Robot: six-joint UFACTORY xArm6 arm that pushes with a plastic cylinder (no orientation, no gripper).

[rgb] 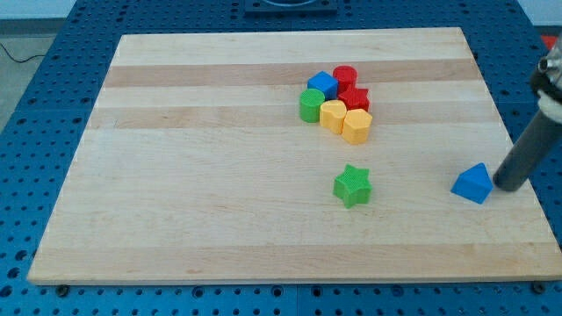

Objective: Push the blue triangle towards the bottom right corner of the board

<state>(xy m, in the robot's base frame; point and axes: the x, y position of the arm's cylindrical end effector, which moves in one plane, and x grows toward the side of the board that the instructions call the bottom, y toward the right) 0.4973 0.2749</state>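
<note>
The blue triangle (473,183) lies on the wooden board (219,202) near the view's right edge, a little below the middle. My tip (507,186) stands just to the right of the blue triangle, very close to it; I cannot tell whether they touch. The dark rod rises from the tip towards the view's upper right.
A green star (353,185) lies left of the triangle. A tight cluster sits above the centre: a blue block (322,84), a red cylinder (345,76), a red star (355,97), a green block (311,105), a yellow heart-like block (334,115) and a yellow hexagon (356,126).
</note>
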